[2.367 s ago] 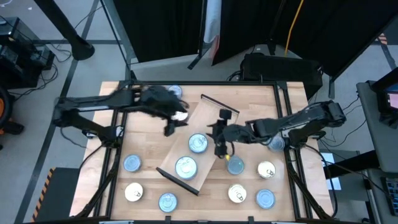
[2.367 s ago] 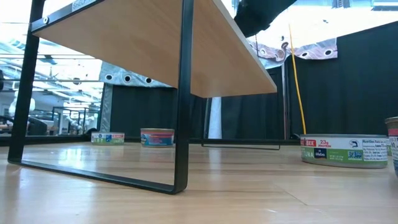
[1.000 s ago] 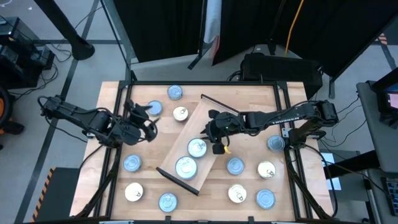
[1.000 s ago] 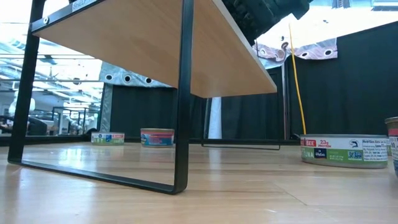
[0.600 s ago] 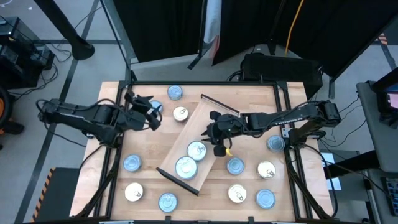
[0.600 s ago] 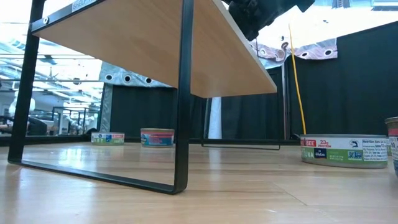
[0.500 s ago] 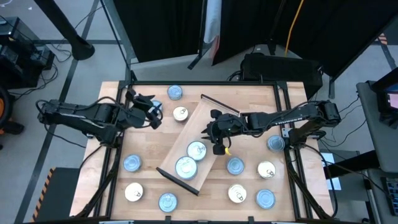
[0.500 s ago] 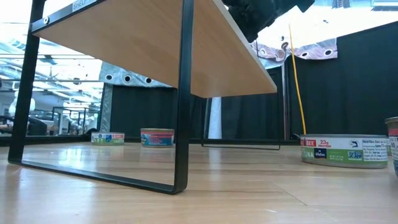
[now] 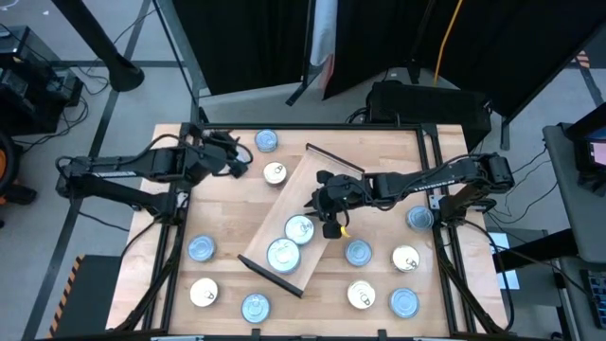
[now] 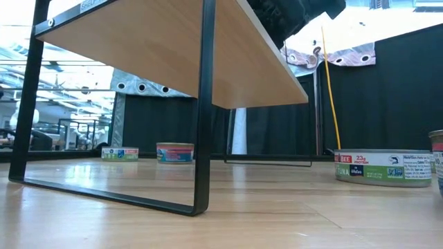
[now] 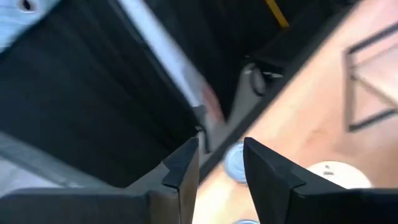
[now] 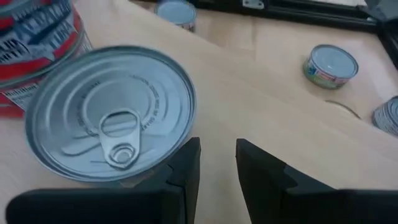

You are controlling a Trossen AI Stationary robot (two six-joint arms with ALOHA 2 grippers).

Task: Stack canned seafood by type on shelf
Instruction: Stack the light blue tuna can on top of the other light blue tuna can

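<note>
The shelf (image 9: 301,194) is a light wooden board lying slantwise mid-table; in the low view it stands raised on black frame legs (image 10: 202,111). Two tins rest on its board: a silver pull-tab tin (image 12: 109,118) and a red-labelled one (image 12: 37,37) beside it. My right gripper (image 9: 325,210) hovers over the board just beside the silver tin (image 9: 299,227), open by a narrow gap, holding nothing. My left gripper (image 9: 235,159) hangs in the air near the table's far left, narrowly open and empty, near a blue-topped tin (image 9: 267,140) and a pale-topped tin (image 9: 275,172).
Several loose tins (image 9: 419,218) lie flat on the tabletop: along the near edge (image 9: 254,305), at the left (image 9: 201,248), and right of the shelf (image 9: 358,252) (image 9: 405,258). A dark frame (image 9: 312,128) borders the table. Black curtains hang behind.
My left gripper has swung toward the far edge and leftward, nearer the far tins, turning as it went, and its fingers have drawn closer together. My right gripper has shifted and turned a little over the shelf.
</note>
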